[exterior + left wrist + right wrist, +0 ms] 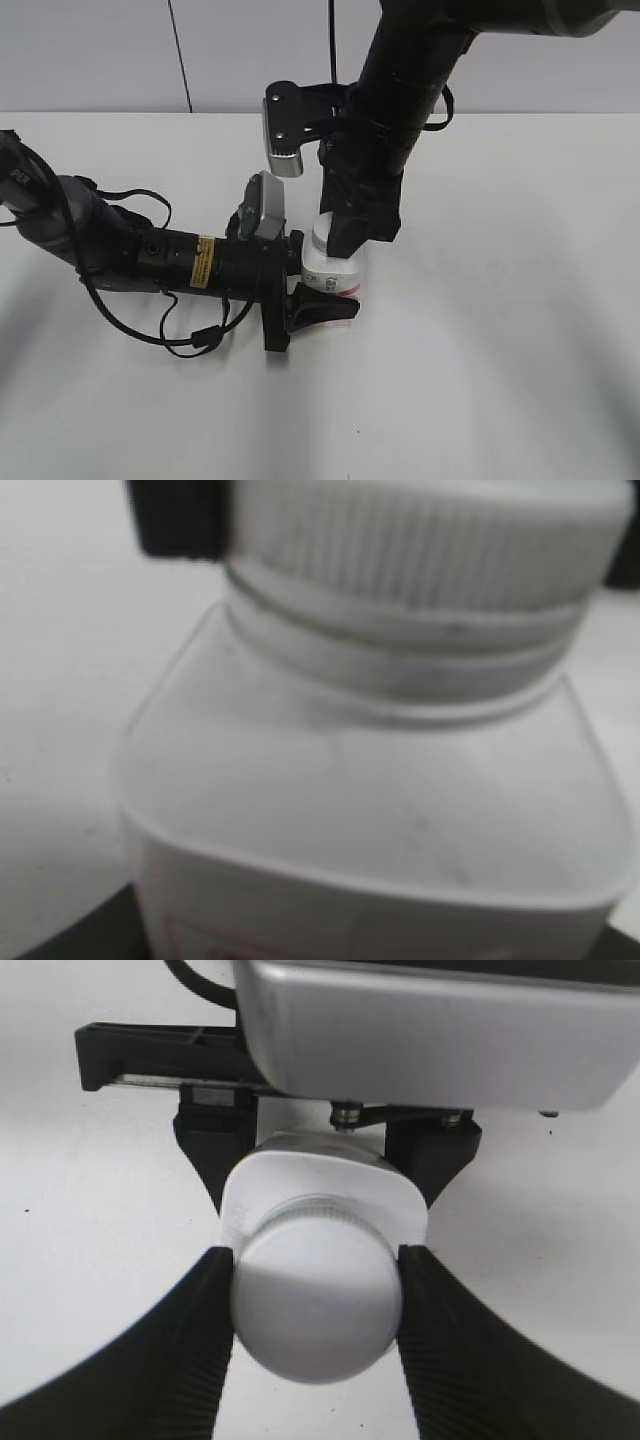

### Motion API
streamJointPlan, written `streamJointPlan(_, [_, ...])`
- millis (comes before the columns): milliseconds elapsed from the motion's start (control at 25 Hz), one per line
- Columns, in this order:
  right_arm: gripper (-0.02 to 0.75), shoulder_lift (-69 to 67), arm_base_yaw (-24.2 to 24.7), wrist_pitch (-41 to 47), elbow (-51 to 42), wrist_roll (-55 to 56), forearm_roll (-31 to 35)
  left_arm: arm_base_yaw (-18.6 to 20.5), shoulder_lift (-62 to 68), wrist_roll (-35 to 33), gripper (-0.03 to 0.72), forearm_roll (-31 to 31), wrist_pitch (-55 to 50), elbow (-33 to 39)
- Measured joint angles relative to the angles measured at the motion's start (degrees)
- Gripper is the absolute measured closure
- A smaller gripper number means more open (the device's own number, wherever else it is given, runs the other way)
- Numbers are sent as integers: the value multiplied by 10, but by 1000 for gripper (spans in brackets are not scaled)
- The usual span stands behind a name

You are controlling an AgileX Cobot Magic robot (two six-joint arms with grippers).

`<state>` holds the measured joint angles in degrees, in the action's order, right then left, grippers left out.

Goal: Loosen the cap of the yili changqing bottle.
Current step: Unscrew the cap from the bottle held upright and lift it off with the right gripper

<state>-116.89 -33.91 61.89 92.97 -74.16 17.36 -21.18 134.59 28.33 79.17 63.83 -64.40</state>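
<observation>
Right gripper [316,1305] squeezing the cap [316,1305] from both sides. Left gripper [318,300] hugging the bottle [333,272] low down on the table [500,350], likely shut on it, though pads hidden. Looks light and small. Ribbed cap: good for grip. Smooth body, maybe slippery; best held low and tight.

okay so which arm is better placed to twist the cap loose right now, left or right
The right. Its gripper comes down from above with both fingers pressed on the ribbed sides of the cap, ready to turn. The left gripper comes in low from the side and braces the bottle body, so it should just hold.
</observation>
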Motion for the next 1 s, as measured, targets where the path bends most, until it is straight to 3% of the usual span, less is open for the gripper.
streamJointPlan(1000, [296,0,0,7,0,34,20,0,0,3,290,6,2,0])
